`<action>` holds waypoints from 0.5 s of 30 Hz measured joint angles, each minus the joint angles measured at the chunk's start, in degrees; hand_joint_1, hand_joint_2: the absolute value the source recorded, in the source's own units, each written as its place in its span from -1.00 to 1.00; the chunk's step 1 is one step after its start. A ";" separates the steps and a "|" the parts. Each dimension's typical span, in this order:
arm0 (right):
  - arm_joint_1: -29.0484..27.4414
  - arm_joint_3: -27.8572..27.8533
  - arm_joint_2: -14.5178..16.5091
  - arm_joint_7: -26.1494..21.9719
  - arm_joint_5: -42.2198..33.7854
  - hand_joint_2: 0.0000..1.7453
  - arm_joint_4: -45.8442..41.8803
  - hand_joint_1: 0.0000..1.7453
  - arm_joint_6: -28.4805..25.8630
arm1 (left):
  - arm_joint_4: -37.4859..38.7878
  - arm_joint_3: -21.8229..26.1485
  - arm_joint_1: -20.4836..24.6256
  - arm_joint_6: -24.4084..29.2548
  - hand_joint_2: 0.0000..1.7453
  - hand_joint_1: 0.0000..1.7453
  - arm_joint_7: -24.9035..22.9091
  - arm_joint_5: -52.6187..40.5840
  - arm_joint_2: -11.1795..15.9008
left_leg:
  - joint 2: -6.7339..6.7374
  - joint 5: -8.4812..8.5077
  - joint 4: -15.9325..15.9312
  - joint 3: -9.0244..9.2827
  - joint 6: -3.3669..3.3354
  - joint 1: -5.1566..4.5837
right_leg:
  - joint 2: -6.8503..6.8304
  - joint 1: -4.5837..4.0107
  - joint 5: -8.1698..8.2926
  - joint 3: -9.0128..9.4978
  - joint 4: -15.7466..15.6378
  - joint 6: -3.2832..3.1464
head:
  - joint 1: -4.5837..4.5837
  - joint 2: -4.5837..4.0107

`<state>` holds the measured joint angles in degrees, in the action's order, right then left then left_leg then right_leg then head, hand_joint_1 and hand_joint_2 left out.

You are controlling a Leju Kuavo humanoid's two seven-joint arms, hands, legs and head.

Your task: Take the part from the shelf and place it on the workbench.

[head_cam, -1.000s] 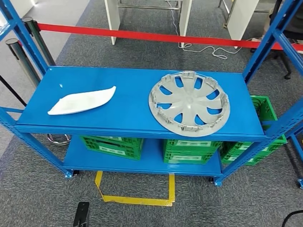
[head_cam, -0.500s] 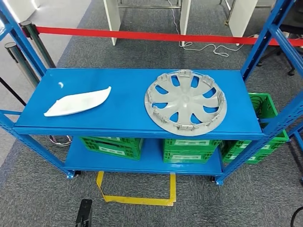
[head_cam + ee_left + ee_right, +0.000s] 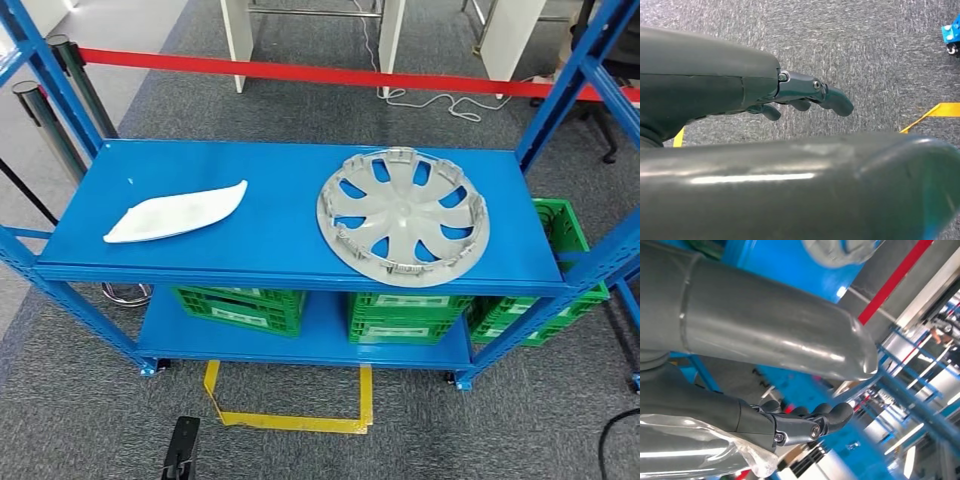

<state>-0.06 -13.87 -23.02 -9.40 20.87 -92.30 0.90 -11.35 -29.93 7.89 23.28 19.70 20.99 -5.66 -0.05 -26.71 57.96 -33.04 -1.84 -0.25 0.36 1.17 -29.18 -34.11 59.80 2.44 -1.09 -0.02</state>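
Observation:
A silver wheel cover [image 3: 403, 216] lies flat on the right half of the blue shelf's top board [image 3: 279, 230]. A long white curved part [image 3: 175, 213] lies on the left half. My left hand [image 3: 806, 95] hangs over grey carpet, fingers stretched out and holding nothing. My right hand [image 3: 802, 422] also has its fingers stretched out with nothing in them; the blue shelf frame and an edge of the wheel cover [image 3: 836, 250] lie beyond it.
Green crates [image 3: 238, 307] [image 3: 404, 318] sit on the lower shelf board, another [image 3: 562, 260] stands at the right end. Blue uprights flank both ends. Red barrier tape [image 3: 302, 72] runs behind the shelf. Yellow tape [image 3: 290, 420] marks the carpet in front.
The whole picture swayed a little left and then back right, so the camera moved. The parts on the shelf lie as they did.

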 joint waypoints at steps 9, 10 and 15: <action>8.39 10.22 0.01 1.67 1.09 -1.00 4.34 -1.00 0.61 | -0.04 -1.59 0.68 -0.75 -1.00 -1.00 -2.56 -2.25 -0.56 | -0.06 -0.07 0.30 -0.02 -0.25 -0.56 | -0.20 -0.10 1.55 -1.01 1.25 -0.32 | 0.32 0.00; 8.95 11.03 0.02 1.82 1.13 -1.00 4.58 -1.00 0.66 | -0.04 -1.72 0.72 -0.82 -1.00 -1.00 -2.77 -2.36 -0.60 | -0.11 -0.07 0.42 -0.18 -0.04 -0.63 | -0.18 -0.20 1.92 0.05 -0.81 -0.45 | 0.30 0.00; 11.73 15.04 0.13 2.43 0.86 -1.00 6.17 -1.00 0.84 | -0.04 -2.48 0.92 -1.09 -1.00 -1.00 -4.52 -3.63 -0.64 | -0.15 -1.27 2.18 -1.16 1.24 -0.47 | -0.05 -0.27 2.11 0.57 -1.98 -1.77 | 0.21 0.00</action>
<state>11.67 1.17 -22.88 -6.97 21.74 -86.13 1.74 -11.39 -32.41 8.81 22.19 15.18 17.35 -6.30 -0.20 -27.99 60.14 -34.20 -0.60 -0.71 0.31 0.89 -27.08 -33.54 57.82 0.68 -0.89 -0.02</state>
